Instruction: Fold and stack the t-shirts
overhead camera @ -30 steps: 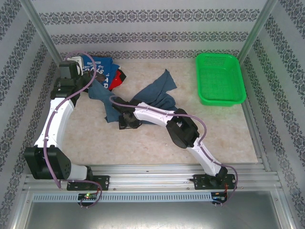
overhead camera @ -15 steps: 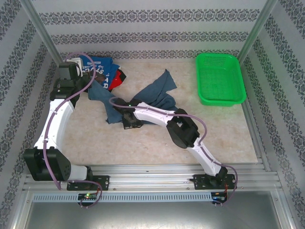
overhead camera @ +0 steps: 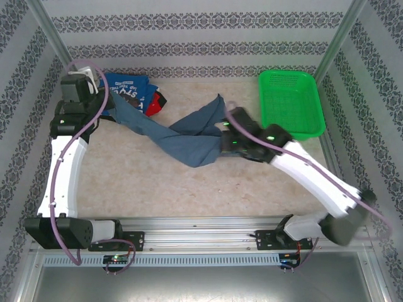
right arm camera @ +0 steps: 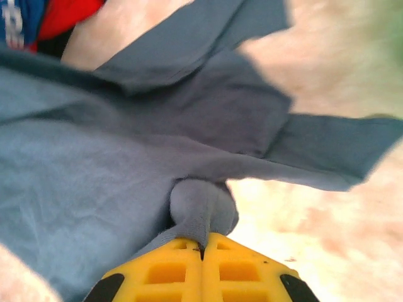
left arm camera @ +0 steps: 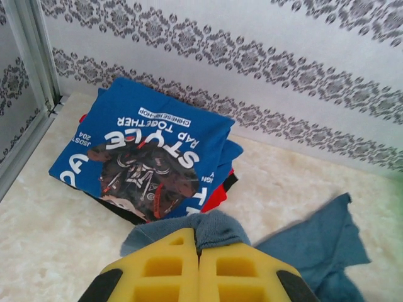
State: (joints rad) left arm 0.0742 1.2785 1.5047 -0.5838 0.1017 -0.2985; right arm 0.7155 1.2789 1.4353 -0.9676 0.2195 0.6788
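Top view: slate-blue shirt stretched between left gripper and right gripper, beside folded stack.
Left wrist: left fingers pinch a cloth bunch; a small bite, may slip.
Right wrist: right fingers pinch a fold; uneven pull could twist the shirt.

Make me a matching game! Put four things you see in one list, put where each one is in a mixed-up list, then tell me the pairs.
1 plain slate-blue cloth t-shirt
2 green plastic mesh basket
3 bright blue printed cloth t-shirt
4 red cloth shirt

A on top, in the far-left corner
B pinched by the left fingers and right fingers
C at the far right side
D tucked under the bright blue one

Pairs: 1-B, 2-C, 3-A, 4-D
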